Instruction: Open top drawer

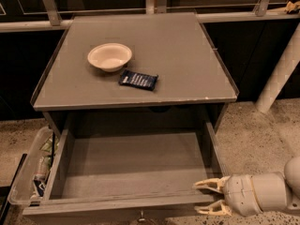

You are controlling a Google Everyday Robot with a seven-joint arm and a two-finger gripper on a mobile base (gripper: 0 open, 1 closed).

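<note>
Camera view: looks essentially finished (knob barely visible at bottom edge), with top drawer standing far out below the tabletop, its grey box bare, and gripper beside its front right corner, fingers spread, gripping nothing.

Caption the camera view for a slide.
Top drawer pulled out, open end effector at its front right corner.

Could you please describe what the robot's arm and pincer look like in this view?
The pincer, at lower right by the top drawer's front corner, has two slim cream-coloured fingers that taper to points. They spring from a rounded pale grey-white wrist housing, which joins a smooth, thick, cylindrical white arm. No cables, markings or labels show on it.
</note>
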